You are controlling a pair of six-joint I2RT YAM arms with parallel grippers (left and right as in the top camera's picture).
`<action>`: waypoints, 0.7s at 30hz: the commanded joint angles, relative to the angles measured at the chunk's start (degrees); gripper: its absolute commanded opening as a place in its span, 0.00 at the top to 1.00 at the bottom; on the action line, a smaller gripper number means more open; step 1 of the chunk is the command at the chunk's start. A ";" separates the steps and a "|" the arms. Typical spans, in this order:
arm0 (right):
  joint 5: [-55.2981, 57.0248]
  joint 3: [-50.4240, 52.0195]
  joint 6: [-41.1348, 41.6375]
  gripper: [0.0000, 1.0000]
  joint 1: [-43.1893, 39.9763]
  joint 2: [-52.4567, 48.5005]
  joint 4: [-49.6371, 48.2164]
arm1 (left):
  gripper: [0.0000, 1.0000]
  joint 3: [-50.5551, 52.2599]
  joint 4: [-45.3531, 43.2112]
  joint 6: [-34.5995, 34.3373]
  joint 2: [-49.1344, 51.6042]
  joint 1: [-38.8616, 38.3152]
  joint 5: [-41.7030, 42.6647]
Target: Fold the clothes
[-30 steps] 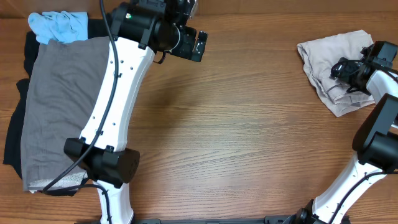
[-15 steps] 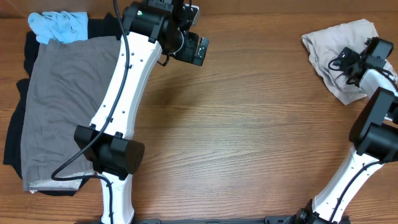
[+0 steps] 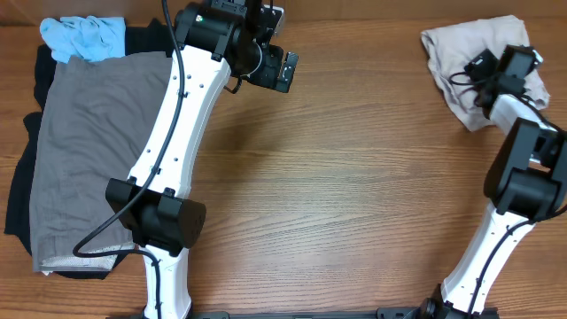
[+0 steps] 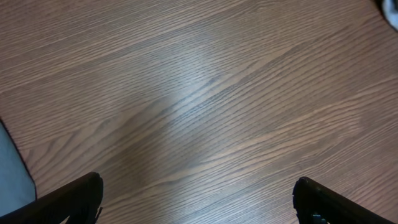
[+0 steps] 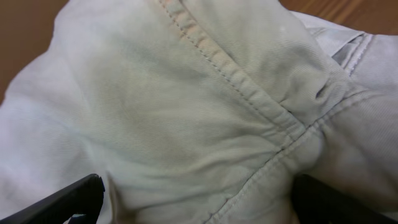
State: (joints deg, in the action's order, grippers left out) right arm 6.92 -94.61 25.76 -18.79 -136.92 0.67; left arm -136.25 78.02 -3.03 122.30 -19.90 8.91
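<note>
With the cream trousers (image 3: 452, 44) bunched at the upper right of the overhead frame, near the far edge of the table (image 3: 354, 195), a slide over that edge is judged possible if they are pushed that way; only a top fold might be pinched, the layers being crumpled; the right gripper (image 3: 485, 75) is pressed onto their right part, fingers (image 5: 74, 199) spread wide, seamed cloth bulging between; the left gripper (image 3: 283, 69) is held unclenched over bare wood, upper centre, well apart from the grey garment (image 3: 89, 151).

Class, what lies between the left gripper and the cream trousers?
Only bare wooden table lies between the left gripper and the cream trousers, as the overhead view shows.
</note>
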 commanded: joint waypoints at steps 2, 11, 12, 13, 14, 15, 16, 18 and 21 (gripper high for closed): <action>-12.59 4.15 11.87 0.00 6.19 -7.72 2.89 | 0.00 -0.72 -0.04 -0.90 0.35 -0.37 -0.33; -19.10 -0.50 13.20 0.00 5.75 -5.51 3.56 | 0.00 -0.72 -0.07 -1.29 0.35 -0.39 -0.31; -19.76 -1.51 11.39 0.00 5.55 -4.39 5.14 | 0.00 -0.72 -0.07 -1.29 0.35 -0.39 -0.31; -20.13 -2.62 9.46 0.00 5.42 -3.15 7.13 | 0.00 -0.72 -0.07 -1.27 0.35 -0.39 -0.31; -20.35 -3.78 7.63 0.00 5.29 -1.77 9.60 | 0.00 -0.72 -0.07 -1.27 0.35 -0.37 -0.31; -20.68 -4.68 5.79 0.00 5.27 -0.57 11.69 | 0.00 -0.72 -0.09 -1.27 0.35 -0.39 -0.33; -21.00 -5.79 3.63 0.00 5.27 0.79 14.47 | 0.00 -0.72 -0.11 -1.27 0.35 -0.37 -0.33; -21.20 -7.85 -0.20 0.00 5.27 3.21 19.98 | 0.00 -0.72 -0.11 -1.27 0.35 -0.37 -0.33; -22.45 -9.22 -4.11 0.00 6.10 5.77 25.14 | 0.00 -0.72 -0.09 -1.25 0.35 -0.37 -0.37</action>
State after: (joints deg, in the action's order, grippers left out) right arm -8.45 -102.72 27.31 -15.55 -134.26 22.15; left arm -136.25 78.02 -3.05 122.30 -19.90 8.91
